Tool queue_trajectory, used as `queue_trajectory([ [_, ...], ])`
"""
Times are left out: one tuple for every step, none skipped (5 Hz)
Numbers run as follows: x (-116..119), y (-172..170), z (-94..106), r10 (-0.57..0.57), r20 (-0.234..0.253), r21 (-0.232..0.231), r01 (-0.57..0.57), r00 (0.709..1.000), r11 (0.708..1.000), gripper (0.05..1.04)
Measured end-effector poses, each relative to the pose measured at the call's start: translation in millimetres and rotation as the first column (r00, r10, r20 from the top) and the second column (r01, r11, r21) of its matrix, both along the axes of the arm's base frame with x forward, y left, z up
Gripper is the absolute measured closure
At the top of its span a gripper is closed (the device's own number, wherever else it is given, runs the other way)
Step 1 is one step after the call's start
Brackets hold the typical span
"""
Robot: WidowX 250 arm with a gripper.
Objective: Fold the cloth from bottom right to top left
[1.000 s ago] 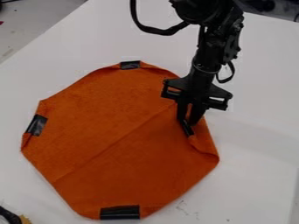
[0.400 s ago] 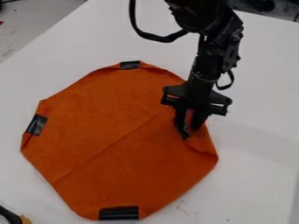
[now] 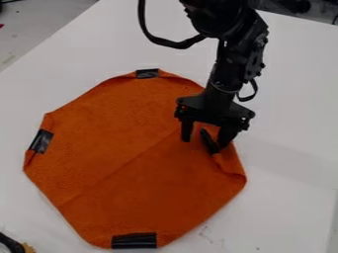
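one orange cloth (image 3: 125, 163) lies spread on the white table (image 3: 290, 197), its edges forming a rough octagon. four black strips sit at its rim: top strip (image 3: 147, 73) at 12 o'clock, left strip (image 3: 41, 141) just past 9, bottom strip (image 3: 135, 240) at 6, right strip (image 3: 209, 141) between 2 and 3. a crease crosses the cloth from between 7 and 8 o'clock towards between 1 and 2. the rim is turned over at 3 o'clock, beside the right strip.

the black arm (image 3: 228, 74) enters from 12 to 1 o'clock of the view. its gripper (image 3: 204, 142) hangs over the cloth's 2 to 3 o'clock side. jaws stand wide, with the right strip between them; contact with the cloth cannot be determined. a dark item (image 3: 11, 243), partly in view, sits between 7 and 8 o'clock.
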State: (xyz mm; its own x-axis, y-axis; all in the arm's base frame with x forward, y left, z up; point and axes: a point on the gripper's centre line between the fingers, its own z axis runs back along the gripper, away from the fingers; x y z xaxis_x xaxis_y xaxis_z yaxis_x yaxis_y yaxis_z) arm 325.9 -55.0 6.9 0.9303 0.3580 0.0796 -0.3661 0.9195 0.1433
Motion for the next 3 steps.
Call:
queue_trajectory([
  [-2.1,-0.3,-2.6,0.003,-0.002,-0.011,-0.003,1.0,1.0,0.271],
  [-3.1,0.4,-3.7,0.003,-0.007,-0.02,-0.003,1.0,1.0,0.576],
  [-2.7,0.0,-3.2,-0.007,-0.009,-0.022,0.007,1.0,1.0,0.822],
])
